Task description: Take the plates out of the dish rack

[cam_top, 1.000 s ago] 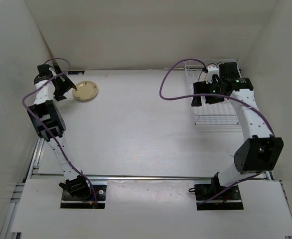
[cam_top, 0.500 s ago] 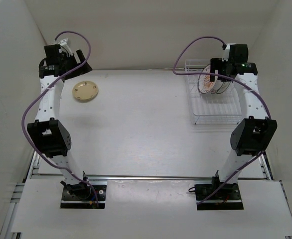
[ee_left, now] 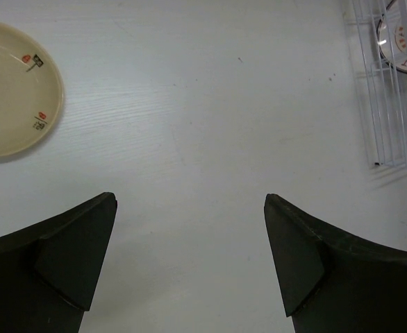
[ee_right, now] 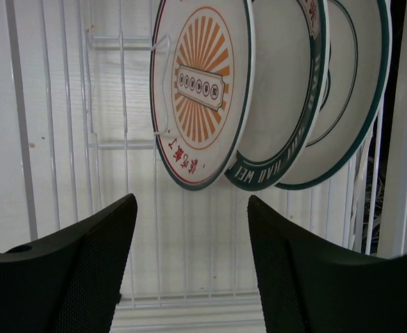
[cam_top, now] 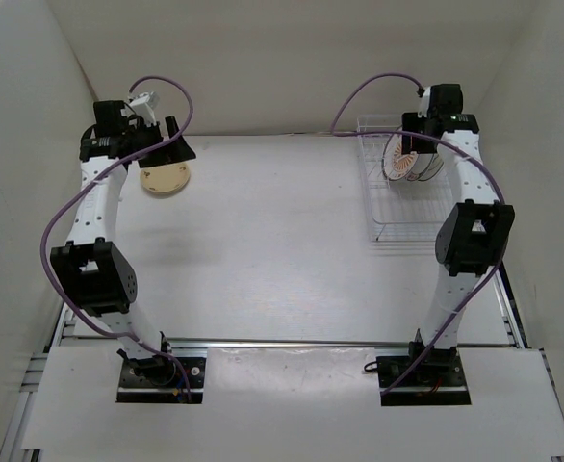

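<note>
A cream-tan plate lies flat on the table at the far left. My left gripper hovers well above and beside it, open and empty. The white wire dish rack stands at the far right. Three plates stand upright in it: one with an orange rayed centre, then two white plates with dark green rims. My right gripper hangs over these plates, open, with only rack wires between its fingers.
White walls close in the table at the back and on both sides. Purple cables loop from both wrists. The rack sits close to the right wall. Bare tabletop stretches between the cream plate and the rack.
The left arm has lifted off the cream plate and swung its gripper above the plate's far edge. The right arm has drawn back over the rack's plates, and its jaws have narrowed a little.
</note>
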Controlling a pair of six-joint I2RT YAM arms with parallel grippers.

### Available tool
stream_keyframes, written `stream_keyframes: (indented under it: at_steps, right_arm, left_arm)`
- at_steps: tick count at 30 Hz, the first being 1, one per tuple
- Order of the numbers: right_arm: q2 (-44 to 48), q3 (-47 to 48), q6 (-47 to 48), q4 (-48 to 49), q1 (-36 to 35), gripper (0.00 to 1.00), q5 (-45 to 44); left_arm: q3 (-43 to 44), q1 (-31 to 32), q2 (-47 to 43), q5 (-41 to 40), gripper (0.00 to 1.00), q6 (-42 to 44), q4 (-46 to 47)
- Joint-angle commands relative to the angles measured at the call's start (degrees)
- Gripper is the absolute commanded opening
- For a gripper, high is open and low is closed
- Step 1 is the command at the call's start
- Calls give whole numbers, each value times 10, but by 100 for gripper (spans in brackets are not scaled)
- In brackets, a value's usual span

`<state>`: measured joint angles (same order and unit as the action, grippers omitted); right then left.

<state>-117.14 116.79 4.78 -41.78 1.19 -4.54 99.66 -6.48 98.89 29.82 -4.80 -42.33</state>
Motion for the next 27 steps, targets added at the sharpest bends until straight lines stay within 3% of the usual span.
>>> stream_keyframes:
  at_steps: [1, 22, 26, 27]
  right_arm:
    - [-22, 42, 1, 25, 8, 68, -4]
    - [-127, 135, 17, 35, 25, 58, -15]
    - [-132, 141, 17, 35, 25, 42, -9]
    - [-138, 147, 17, 35, 25, 31, -9]
  left_arm:
    - [-11, -1, -48, 47, 99, 23, -13]
    - [-22, -1, -70, 47, 99, 56, -40]
    - [-22, -1, -70, 47, 99, 56, -45]
    - [-22, -1, -64, 47, 99, 56, -45]
